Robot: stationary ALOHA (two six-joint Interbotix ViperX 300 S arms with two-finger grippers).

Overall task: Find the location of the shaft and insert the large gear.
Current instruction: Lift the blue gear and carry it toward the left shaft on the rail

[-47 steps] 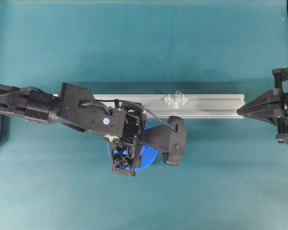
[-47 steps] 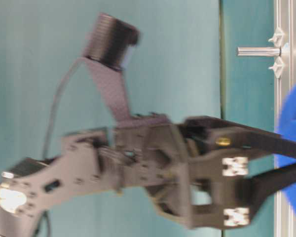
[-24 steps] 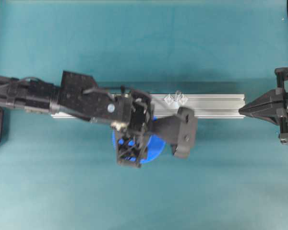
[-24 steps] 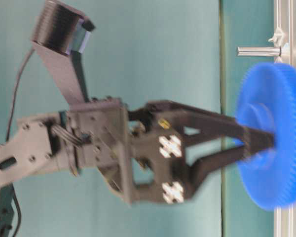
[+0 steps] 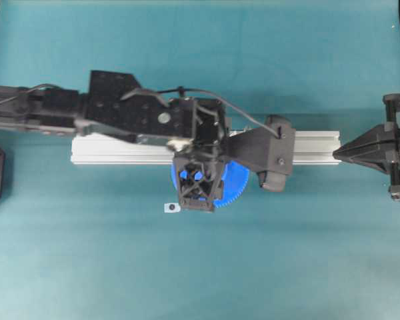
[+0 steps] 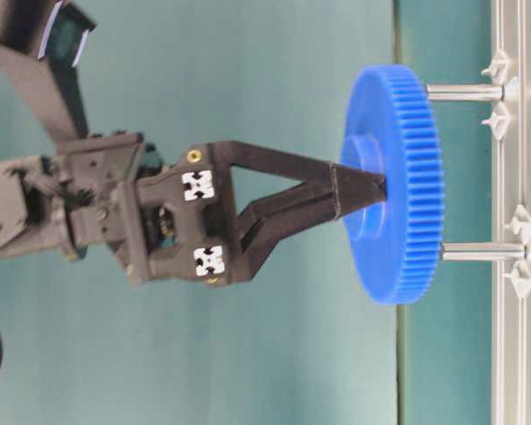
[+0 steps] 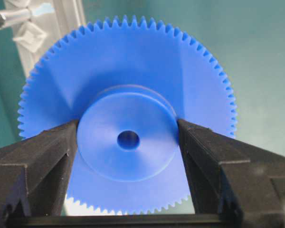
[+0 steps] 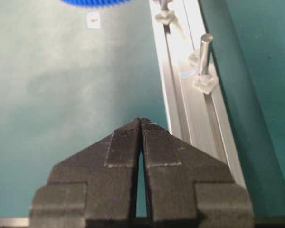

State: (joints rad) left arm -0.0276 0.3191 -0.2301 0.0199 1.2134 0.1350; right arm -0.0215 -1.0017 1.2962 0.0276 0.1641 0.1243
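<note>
I have the large gear [image 7: 128,137] pinched in my left gripper [image 7: 128,156], one finger [image 7: 42,161] pressing each side of the raised hub, so the small dark centre hole faces my wrist camera squarely. In the table-level view the large gear [image 6: 394,181] hangs clear of the teal table [image 6: 248,372], its toothed face parallel to the aluminium rail [image 6: 518,354] and held off it. Two pins stand out from that rail: the shaft [image 6: 465,91], with a clear mount either side, meets the gear's edge near the rim, and a second pin [image 6: 482,251] sits further along, its tip touching or just short of the teeth; I cannot tell which from this angle. The hub is lined up with neither pin.

From overhead, my left arm crosses the rail [image 5: 120,148] and hides the shaft; only a blue arc of the gear [image 5: 233,190] shows below the wrist. A small white tag [image 5: 171,207] lies on the table beside it.

My right gripper [image 8: 140,124] rests with fingers pressed together, empty, at the rail's end.
</note>
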